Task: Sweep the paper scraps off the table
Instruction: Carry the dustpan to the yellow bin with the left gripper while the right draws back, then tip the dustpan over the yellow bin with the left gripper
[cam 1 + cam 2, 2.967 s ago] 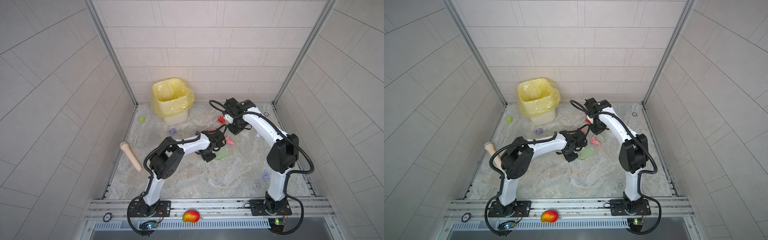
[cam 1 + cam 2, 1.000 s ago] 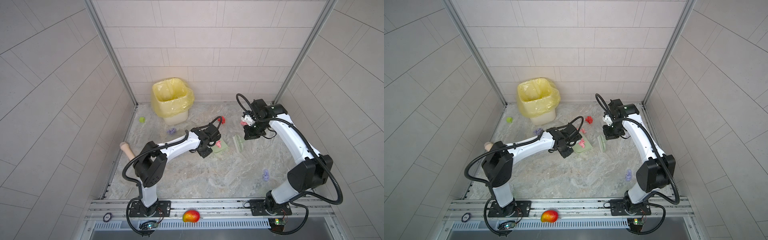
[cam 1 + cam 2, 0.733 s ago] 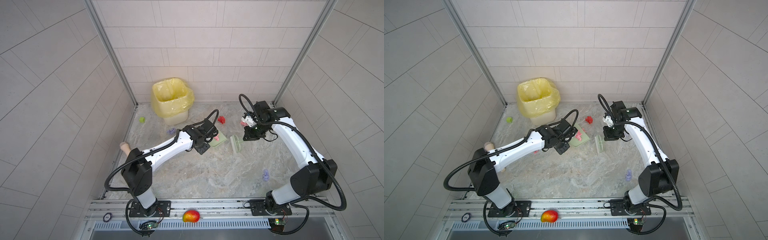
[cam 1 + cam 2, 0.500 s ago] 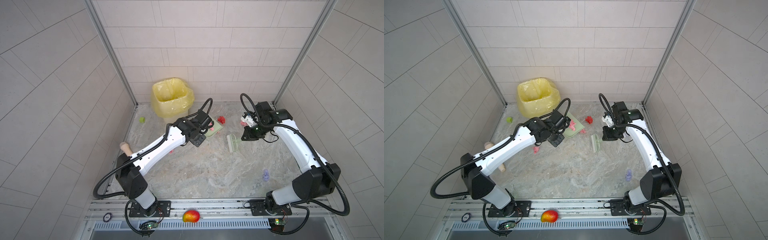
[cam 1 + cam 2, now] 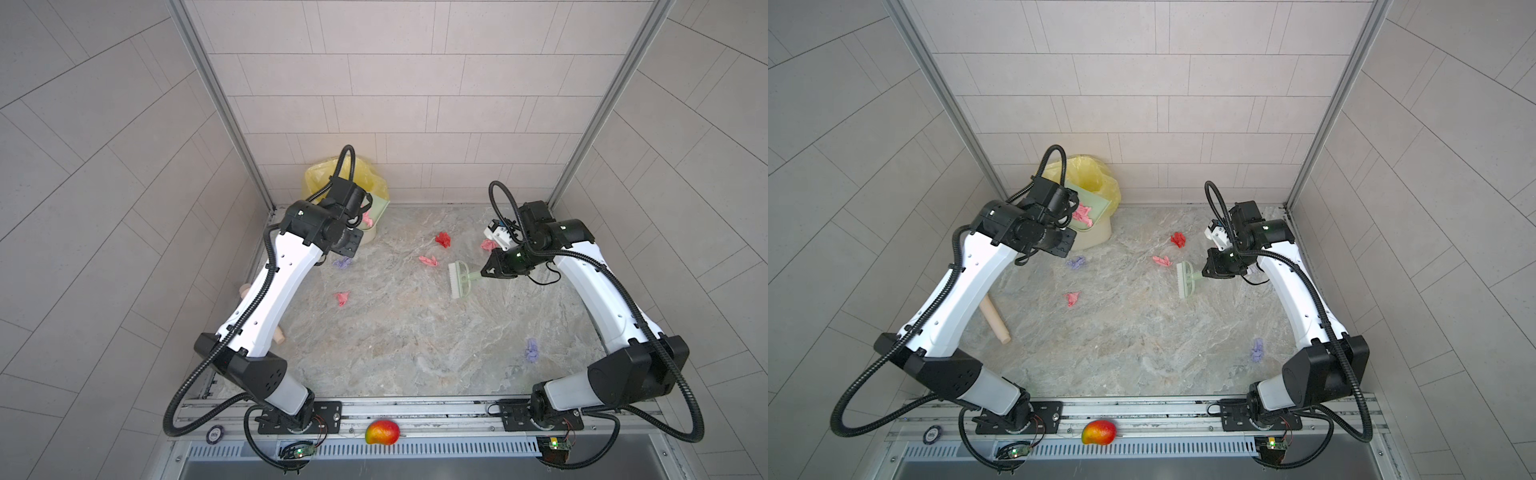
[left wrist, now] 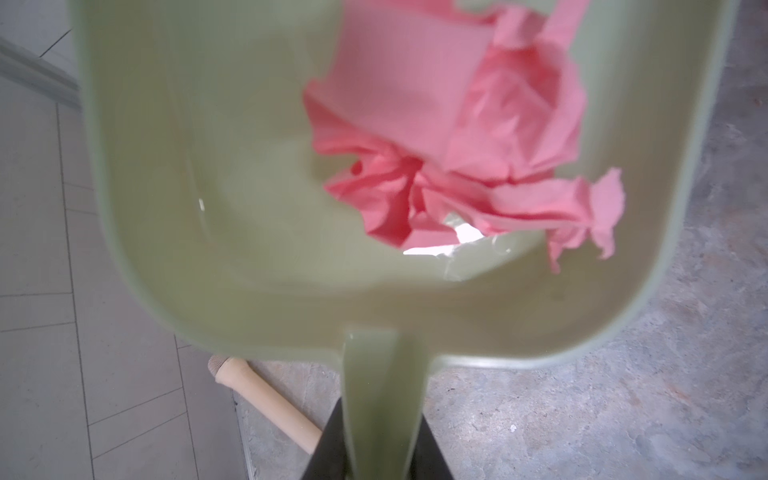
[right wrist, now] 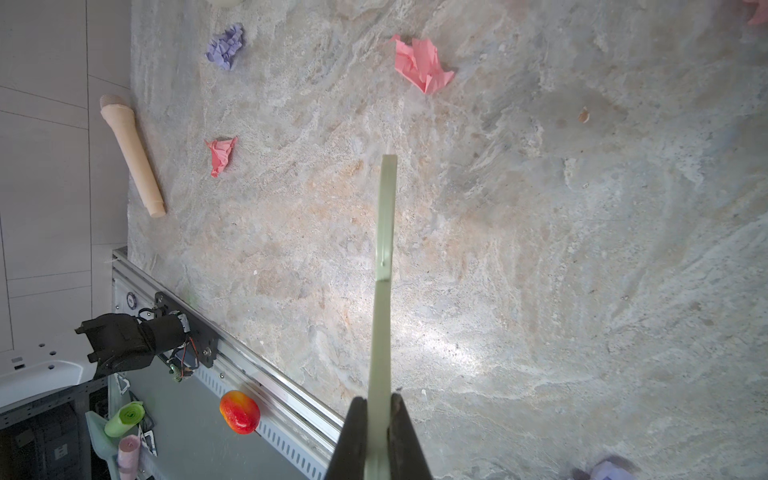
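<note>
My left gripper (image 6: 384, 449) is shut on the handle of a pale green dustpan (image 6: 249, 208). The pan holds pink paper scraps (image 6: 457, 145) and hangs tilted over the yellow-lined bin (image 5: 320, 178) in both top views. My right gripper (image 7: 378, 436) is shut on the handle of a green brush (image 5: 459, 280), held just above the table (image 5: 395, 340) right of centre. Loose scraps lie on the table: a red one (image 5: 443, 239), pink ones (image 5: 429, 261) (image 5: 341, 297), and purple ones (image 5: 343, 262) (image 5: 531, 350).
A wooden rolling pin (image 5: 994, 318) lies along the left wall under my left arm. A red-yellow mango (image 5: 382, 432) sits on the front rail. Another pink scrap (image 5: 487, 244) lies beside my right wrist. Tiled walls close in three sides.
My left arm has lifted the dustpan with its pink scraps off the middle of the table and swung it back over the bin. My right arm has drawn the brush slightly leftward.
</note>
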